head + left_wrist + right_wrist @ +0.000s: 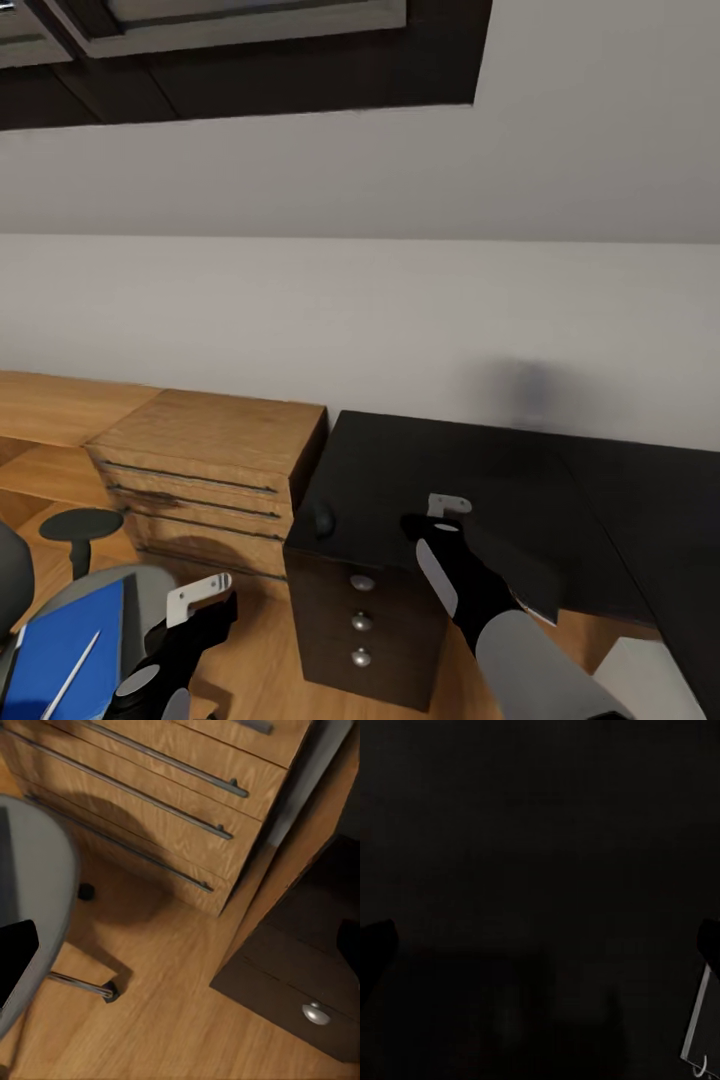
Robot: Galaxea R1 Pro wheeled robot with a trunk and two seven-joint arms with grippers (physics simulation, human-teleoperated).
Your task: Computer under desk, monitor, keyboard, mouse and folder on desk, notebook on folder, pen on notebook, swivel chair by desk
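The black desk (pixel 480 470) fills the right, with the small black mouse (pixel 323 518) near its left edge. My right gripper (pixel 414 524) hovers open just above the desk top (pixel 510 832), right of the mouse. A dark notebook (pixel 532 588) with a white page edge (pixel 696 1020) lies under my right forearm at the desk's front edge. At the lower left, the swivel chair (pixel 150 585) carries the blue folder (pixel 60 650) with the silvery pen (pixel 72 672) on it. My left gripper (pixel 222 606) is open and empty, over the floor beside the chair seat (pixel 37 885).
A light oak chest of drawers (pixel 210 460) stands against the wall, left of the desk. The desk's dark drawer unit (pixel 362 620) with round knobs sits between my arms. The chair's black armrest (pixel 80 522) rises at the far left. Wood floor (pixel 165 1020) lies below.
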